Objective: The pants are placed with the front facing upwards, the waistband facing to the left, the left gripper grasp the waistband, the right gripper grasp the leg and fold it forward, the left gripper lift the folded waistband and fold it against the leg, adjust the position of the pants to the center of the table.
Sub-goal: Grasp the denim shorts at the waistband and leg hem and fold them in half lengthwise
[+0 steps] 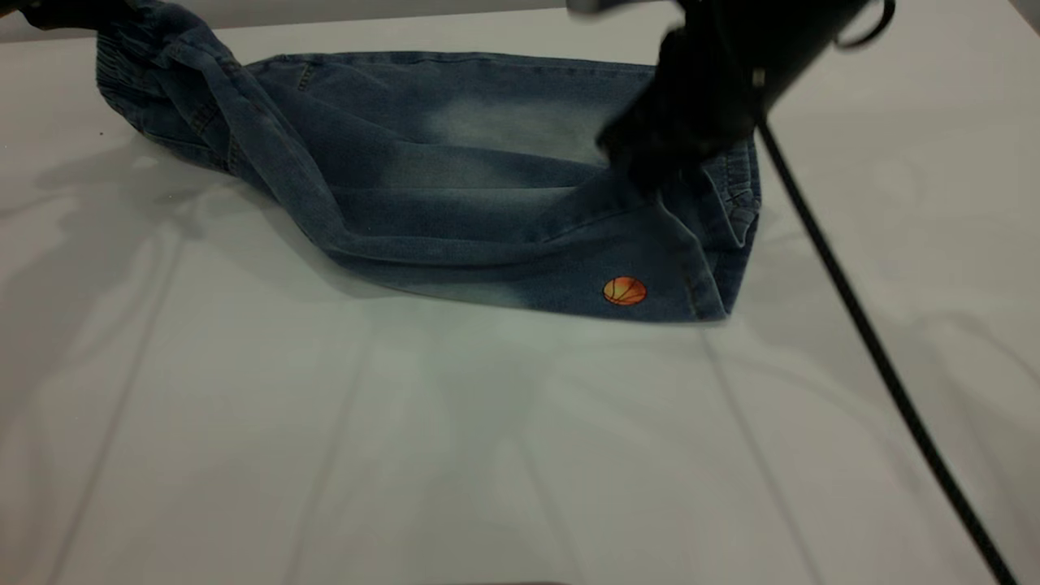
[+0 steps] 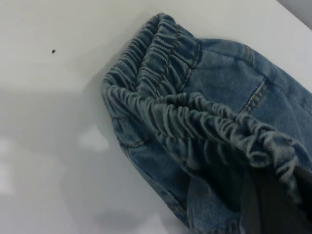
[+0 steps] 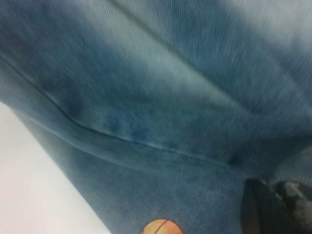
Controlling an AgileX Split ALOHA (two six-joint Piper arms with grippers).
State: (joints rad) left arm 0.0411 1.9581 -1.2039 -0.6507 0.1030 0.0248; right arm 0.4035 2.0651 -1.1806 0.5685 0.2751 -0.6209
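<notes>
The blue denim pants (image 1: 455,171) lie on the white table (image 1: 406,455), folded lengthwise, with the orange ball emblem (image 1: 624,291) near the front right corner. The gathered waistband (image 1: 130,73) is raised at the far left, where my left gripper (image 1: 85,18) shows only as a dark shape at the top edge. In the left wrist view the ruffled waistband (image 2: 195,117) drapes over the dark jaws of the left gripper (image 2: 273,202), which is shut on it. My right gripper (image 1: 662,166) is down on the leg (image 1: 731,203) at the right end. The right gripper (image 3: 273,207) pinches denim beside the emblem (image 3: 161,227).
A black braided cable (image 1: 861,325) runs from the right arm (image 1: 764,41) diagonally down to the front right corner. Bare white tabletop stretches in front of the pants and to both sides. A small dark speck (image 2: 53,50) lies on the table near the waistband.
</notes>
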